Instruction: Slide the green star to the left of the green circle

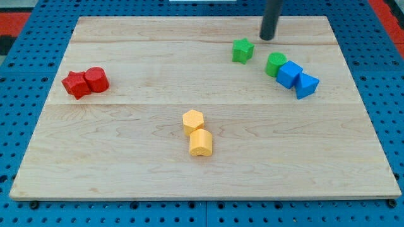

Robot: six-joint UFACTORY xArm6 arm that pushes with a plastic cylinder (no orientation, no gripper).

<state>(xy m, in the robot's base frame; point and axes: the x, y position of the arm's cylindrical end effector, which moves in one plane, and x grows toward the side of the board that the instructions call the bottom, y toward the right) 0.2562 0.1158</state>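
Blue pegboard surrounds a pale wooden board that fills most of the view. On it, near the view's top right, the green star sits a short way to the view's left of the green circle and slightly higher, with a clear strip of wood between the two. My tip stands just off the star's upper right, close to it but apart, and above the circle toward the view's top. No claw is fitted on this arm, only the dark rod, so nothing opens or closes on a block. The green circle touches a blue cube-like block on its lower right, and that one presses against a blue wedge-shaped block farther to the view's right. Far across the board on the view's left, a red star-like block touches a red rounded block. Near the middle, toward the view's bottom, a yellow hexagon-like block sits directly above a second yellow block whose shape I cannot make out, the two touching.
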